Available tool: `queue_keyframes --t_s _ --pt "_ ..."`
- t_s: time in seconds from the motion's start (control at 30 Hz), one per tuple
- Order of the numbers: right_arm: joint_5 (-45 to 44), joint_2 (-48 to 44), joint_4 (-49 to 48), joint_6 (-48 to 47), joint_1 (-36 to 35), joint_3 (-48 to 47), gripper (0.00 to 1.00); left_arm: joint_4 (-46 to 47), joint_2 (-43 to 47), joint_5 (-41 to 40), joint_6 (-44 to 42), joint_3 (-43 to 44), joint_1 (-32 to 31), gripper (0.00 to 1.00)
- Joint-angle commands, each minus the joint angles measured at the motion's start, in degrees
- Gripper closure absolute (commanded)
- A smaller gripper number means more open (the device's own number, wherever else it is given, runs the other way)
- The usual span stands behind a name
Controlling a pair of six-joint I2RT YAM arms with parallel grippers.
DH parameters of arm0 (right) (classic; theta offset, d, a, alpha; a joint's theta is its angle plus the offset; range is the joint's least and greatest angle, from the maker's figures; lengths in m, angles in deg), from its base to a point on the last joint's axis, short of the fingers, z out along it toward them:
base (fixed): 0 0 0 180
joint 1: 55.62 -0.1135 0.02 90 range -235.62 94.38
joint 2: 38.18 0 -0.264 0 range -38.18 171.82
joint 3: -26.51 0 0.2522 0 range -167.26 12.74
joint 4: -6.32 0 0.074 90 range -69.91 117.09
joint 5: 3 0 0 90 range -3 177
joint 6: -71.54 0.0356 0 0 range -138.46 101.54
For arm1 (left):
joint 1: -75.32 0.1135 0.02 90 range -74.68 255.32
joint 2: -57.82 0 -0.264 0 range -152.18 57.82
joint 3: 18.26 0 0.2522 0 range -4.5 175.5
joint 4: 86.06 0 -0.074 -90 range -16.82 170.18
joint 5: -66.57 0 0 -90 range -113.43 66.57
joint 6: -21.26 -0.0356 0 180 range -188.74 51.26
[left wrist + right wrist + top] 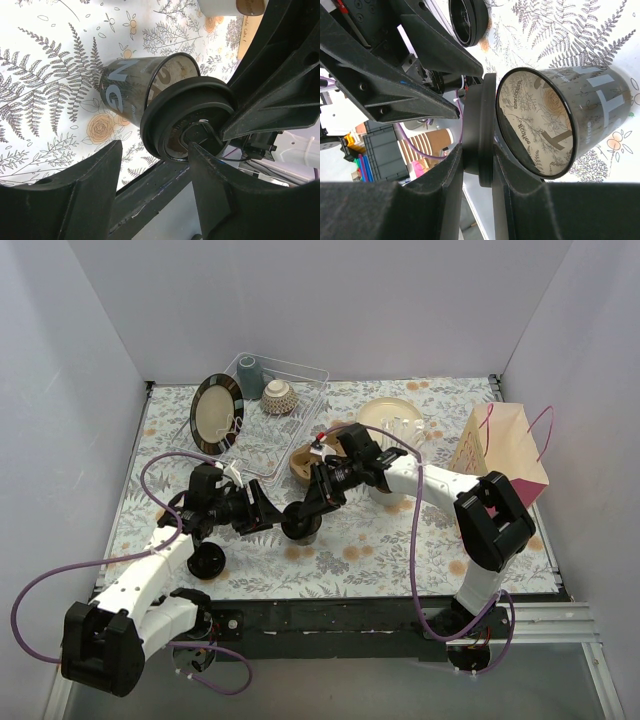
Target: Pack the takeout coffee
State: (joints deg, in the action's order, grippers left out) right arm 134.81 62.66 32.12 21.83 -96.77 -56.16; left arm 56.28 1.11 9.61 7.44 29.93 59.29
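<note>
Two-fingered, clamps the rim of the round black lid point(480, 115) in the right gripper point(479, 160), tilted against the mouth of the glossy dark printed takeout cup point(590, 115) mid-table on fern-patterned cloth point(50, 75). Spreads the left gripper point(155, 155) around the lid's lower edge, clenching nothing.

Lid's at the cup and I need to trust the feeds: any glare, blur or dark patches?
Left wrist: lid and cup sharp, cloth overbright top left. Right wrist: both sharp, fingers black, featureless. Top view: even light, both small.
</note>
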Motion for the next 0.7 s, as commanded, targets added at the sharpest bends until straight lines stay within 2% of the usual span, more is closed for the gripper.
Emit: queue_keyframes --t_s 0.0,0.67 --pt "1.93 0.32 -0.87 -0.57 0.8 -2.55 0.74 1.58 0.11 -0.16 0.55 -0.16 -0.23 0.46" --pt "5.45 0.15 -1.75 -1.8 2.91 -0.97 0.71 2.28 -2.18 1.15 2.13 1.51 -0.32 0.45"
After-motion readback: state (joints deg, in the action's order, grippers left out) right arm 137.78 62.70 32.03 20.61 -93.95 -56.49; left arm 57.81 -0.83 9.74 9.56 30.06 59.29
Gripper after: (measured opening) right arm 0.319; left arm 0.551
